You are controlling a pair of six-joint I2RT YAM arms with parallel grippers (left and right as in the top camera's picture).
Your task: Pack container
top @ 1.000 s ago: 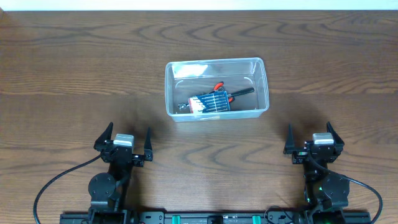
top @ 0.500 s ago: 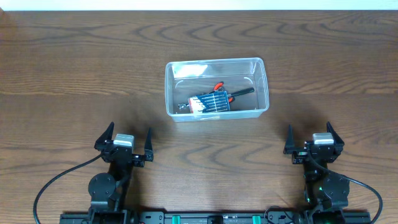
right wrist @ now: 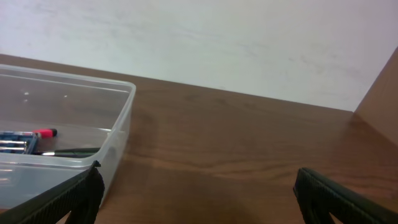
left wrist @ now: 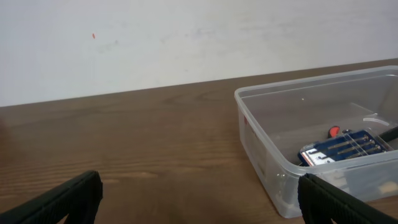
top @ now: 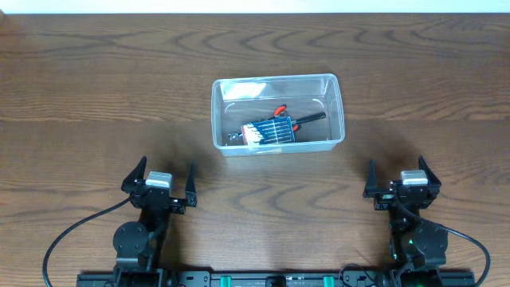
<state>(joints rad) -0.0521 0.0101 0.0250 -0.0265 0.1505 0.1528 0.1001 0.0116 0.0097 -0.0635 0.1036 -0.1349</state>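
The clear plastic container point(top: 335, 112) sits on the wooden table, a little beyond the middle. Inside it lie a small blue flat pack of tools point(top: 269, 131), a black-handled tool and a red-handled tool. The left wrist view shows the container point(left wrist: 267, 143) at the right with the blue pack point(left wrist: 342, 148) inside; the right wrist view shows the container point(right wrist: 118, 124) at the left. My left gripper point(top: 159, 178) rests open near the front left, well short of the container. My right gripper point(top: 398, 177) rests open at the front right, with nothing between its fingers.
Brown wooden table point(top: 96, 88) spreads all round the container. A white wall point(left wrist: 186, 37) stands beyond the table's far edge. The arm bases and cables point(top: 72, 235) occupy the front edge.
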